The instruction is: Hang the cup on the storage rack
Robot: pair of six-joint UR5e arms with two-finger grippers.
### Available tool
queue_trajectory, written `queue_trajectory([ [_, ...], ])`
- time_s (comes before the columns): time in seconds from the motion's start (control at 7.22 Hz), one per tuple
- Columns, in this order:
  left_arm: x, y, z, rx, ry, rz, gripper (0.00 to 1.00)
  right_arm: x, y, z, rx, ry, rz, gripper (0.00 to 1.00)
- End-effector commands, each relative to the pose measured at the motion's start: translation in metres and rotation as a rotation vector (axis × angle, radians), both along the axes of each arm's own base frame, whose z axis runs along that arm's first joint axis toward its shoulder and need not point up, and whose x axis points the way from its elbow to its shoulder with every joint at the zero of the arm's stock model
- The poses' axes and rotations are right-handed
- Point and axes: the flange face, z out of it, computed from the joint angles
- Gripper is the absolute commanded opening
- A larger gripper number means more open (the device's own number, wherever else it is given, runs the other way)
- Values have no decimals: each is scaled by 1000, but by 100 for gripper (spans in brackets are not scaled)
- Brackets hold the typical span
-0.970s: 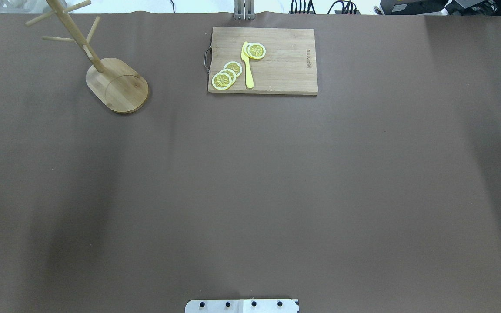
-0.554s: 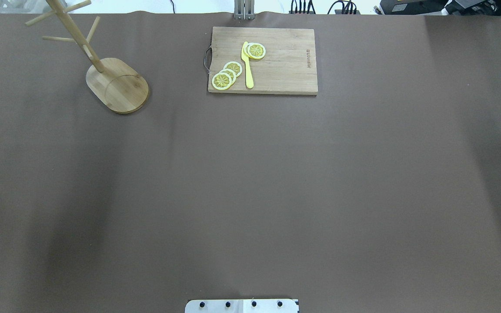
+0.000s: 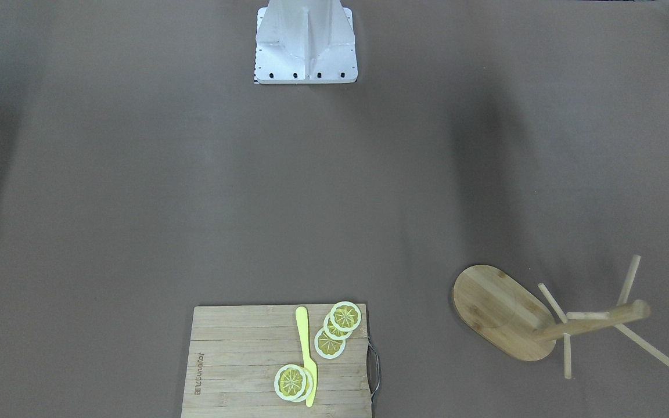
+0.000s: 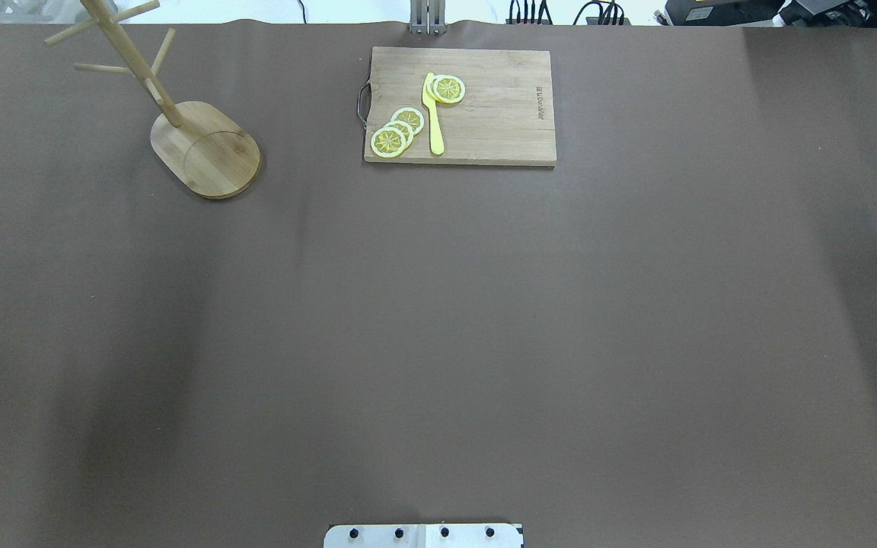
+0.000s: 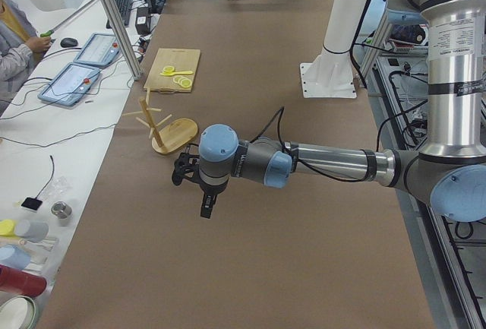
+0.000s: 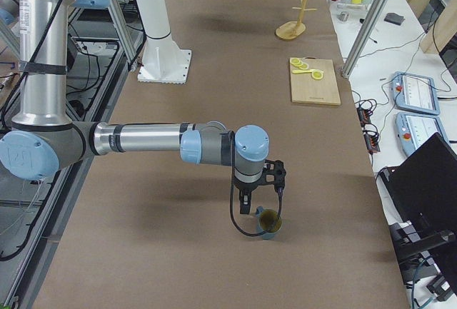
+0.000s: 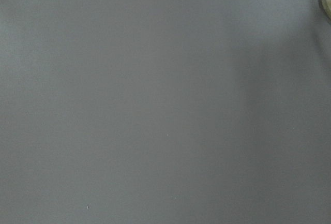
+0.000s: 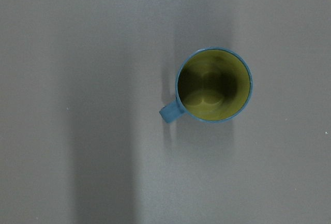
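The cup (image 8: 213,84) is teal-blue with a yellowish inside. It stands upright on the brown table, its handle pointing left in the right wrist view. In the exterior right view the cup (image 6: 269,223) stands just below my right gripper (image 6: 258,202), which hangs over it; I cannot tell if it is open or shut. The storage rack (image 4: 206,152), a bamboo mug tree with bare pegs, stands at the far left and shows in the front view (image 3: 497,307). My left gripper (image 5: 194,192) hovers over bare table, nearer than the rack (image 5: 173,133); its state cannot be told.
A wooden cutting board (image 4: 460,105) with lemon slices (image 4: 397,131) and a yellow knife (image 4: 433,114) lies at the far middle. The robot's white base (image 3: 305,40) stands at the near edge. Bottles and tablets sit on side tables beyond the table.
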Motion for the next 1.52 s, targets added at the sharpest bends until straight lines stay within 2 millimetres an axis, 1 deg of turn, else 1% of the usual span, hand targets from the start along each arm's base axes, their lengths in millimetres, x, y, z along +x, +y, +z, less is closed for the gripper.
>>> queue_trajectory([
  [0.0,0,-4,-2,1,3,-3,98,0,-6,-4,10,2,1,100],
  [0.28,1,1,3,-7,3,0,98,3,-6,6,35,38,-2,100],
  [0.42,1,1,5,-13,1,-2,98,3,-4,24,58,40,0,100],
  [0.69,0,2,9,-20,-3,-4,98,0,-9,81,124,35,-2,100],
  [0.83,0,6,12,-26,-2,-4,98,-5,-10,98,114,31,-12,100],
  [1.11,0,6,7,-16,-2,-4,98,-6,-11,98,85,29,18,100],
  [1.25,0,5,6,-14,-2,-3,98,-6,-25,87,75,28,55,100],
  [1.39,1,4,4,-10,-2,-3,98,-6,-41,81,71,27,63,100],
])
